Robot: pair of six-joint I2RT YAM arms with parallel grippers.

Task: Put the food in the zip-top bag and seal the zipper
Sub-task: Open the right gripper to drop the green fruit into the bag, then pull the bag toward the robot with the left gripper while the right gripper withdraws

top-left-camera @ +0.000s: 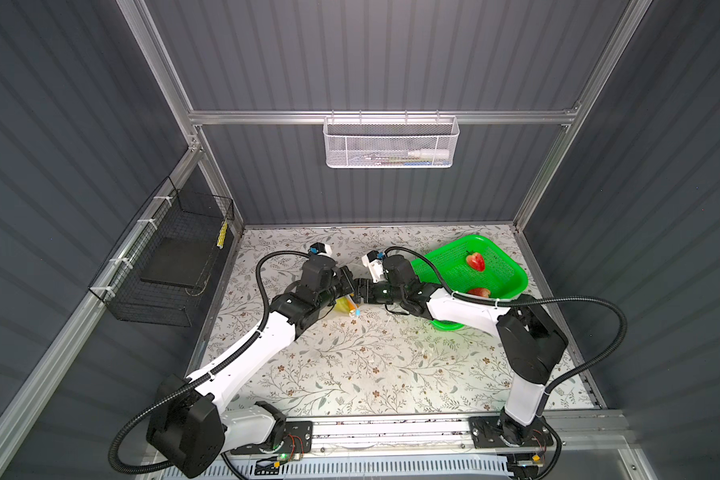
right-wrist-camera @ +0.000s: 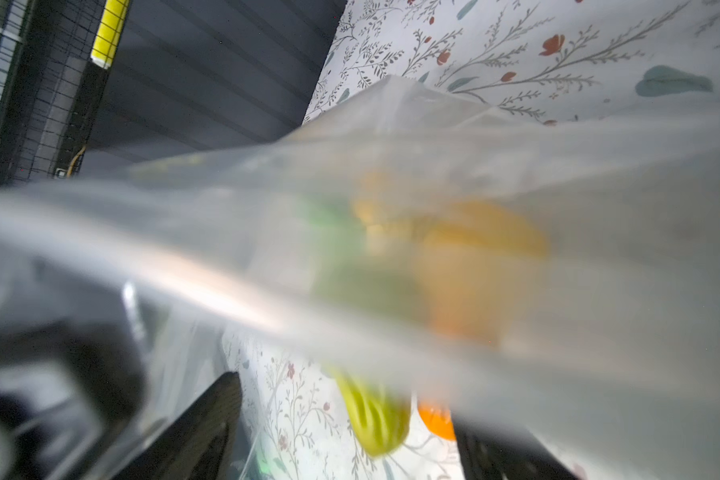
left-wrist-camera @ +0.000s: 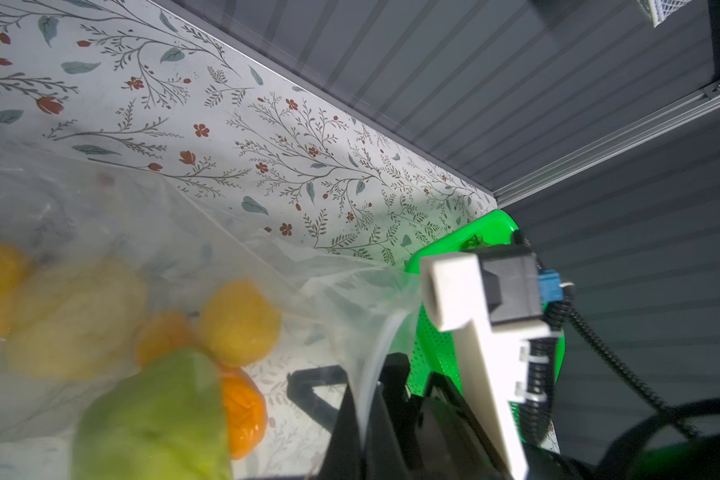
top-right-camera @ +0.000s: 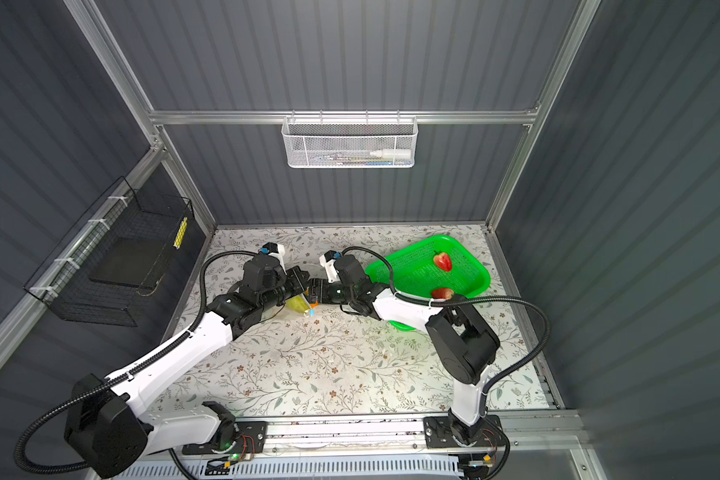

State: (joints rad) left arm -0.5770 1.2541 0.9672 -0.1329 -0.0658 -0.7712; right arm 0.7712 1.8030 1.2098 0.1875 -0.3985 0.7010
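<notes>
The clear zip-top bag (left-wrist-camera: 175,224) hangs between both arms at mid table. Several pieces of food show through it: yellow (left-wrist-camera: 238,324), orange (left-wrist-camera: 242,411) and green (left-wrist-camera: 159,419). My left gripper (left-wrist-camera: 366,399) is shut on the bag's zipper strip (left-wrist-camera: 377,349); its light-blue slider (top-left-camera: 356,312) shows in a top view. My right gripper (right-wrist-camera: 344,407) faces the left one (top-left-camera: 347,283) and stands open, with a blurred yellow-green piece (right-wrist-camera: 371,419) and an orange one (right-wrist-camera: 435,422) between its fingers (right-wrist-camera: 208,424), untouched. Two red pieces of food lie in the green basket.
The green perforated basket (top-left-camera: 512,270) sits at the back right, partly under my right arm. A black wire cage (top-left-camera: 171,257) hangs on the left wall and a white mesh basket (top-left-camera: 391,141) on the back wall. The floral table (top-left-camera: 371,374) stretches toward the front.
</notes>
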